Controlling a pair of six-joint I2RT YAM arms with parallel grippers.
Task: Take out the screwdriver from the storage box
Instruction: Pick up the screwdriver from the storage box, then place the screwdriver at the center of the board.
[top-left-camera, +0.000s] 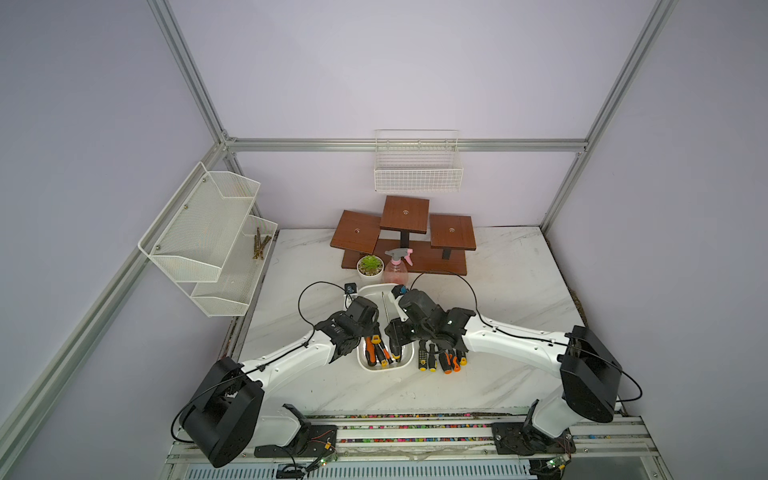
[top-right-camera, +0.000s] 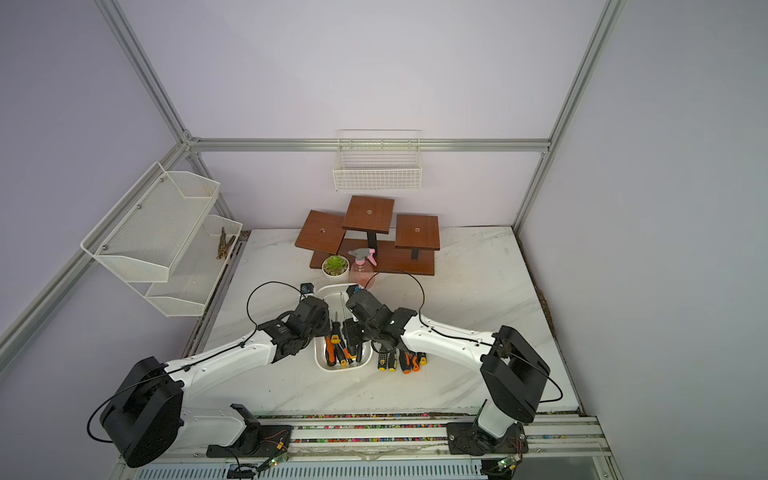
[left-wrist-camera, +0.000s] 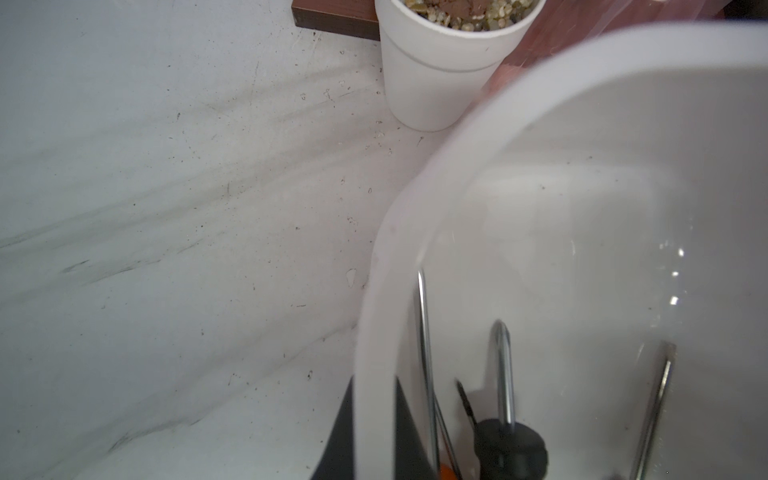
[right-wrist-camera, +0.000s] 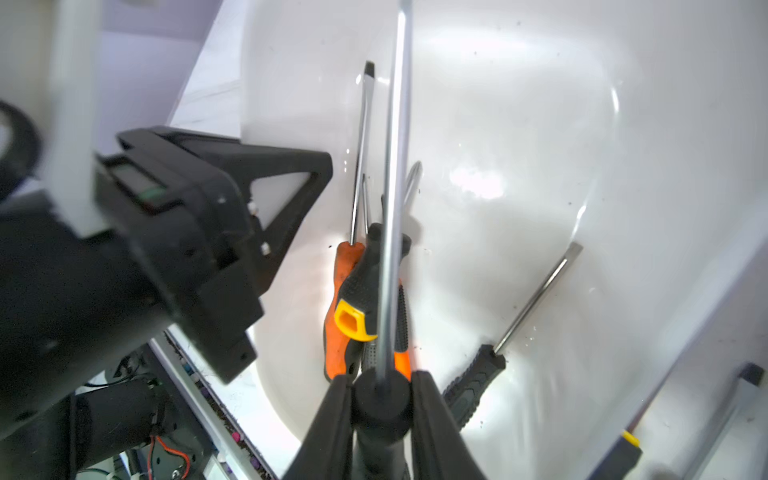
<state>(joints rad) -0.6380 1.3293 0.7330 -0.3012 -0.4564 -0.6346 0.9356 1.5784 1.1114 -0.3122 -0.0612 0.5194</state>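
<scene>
The white storage box lies mid-table between both arms. My left gripper is shut on the box's left rim, one finger outside and one inside. My right gripper is shut on the black handle of a screwdriver. Its long steel shaft points toward the box's far end, above the others. An orange-and-black screwdriver and a black-handled one lie in the box.
Several screwdrivers lie on the table just right of the box. Behind the box stand a white plant pot, a pink spray bottle and a wooden tiered stand. Wire baskets hang on the walls.
</scene>
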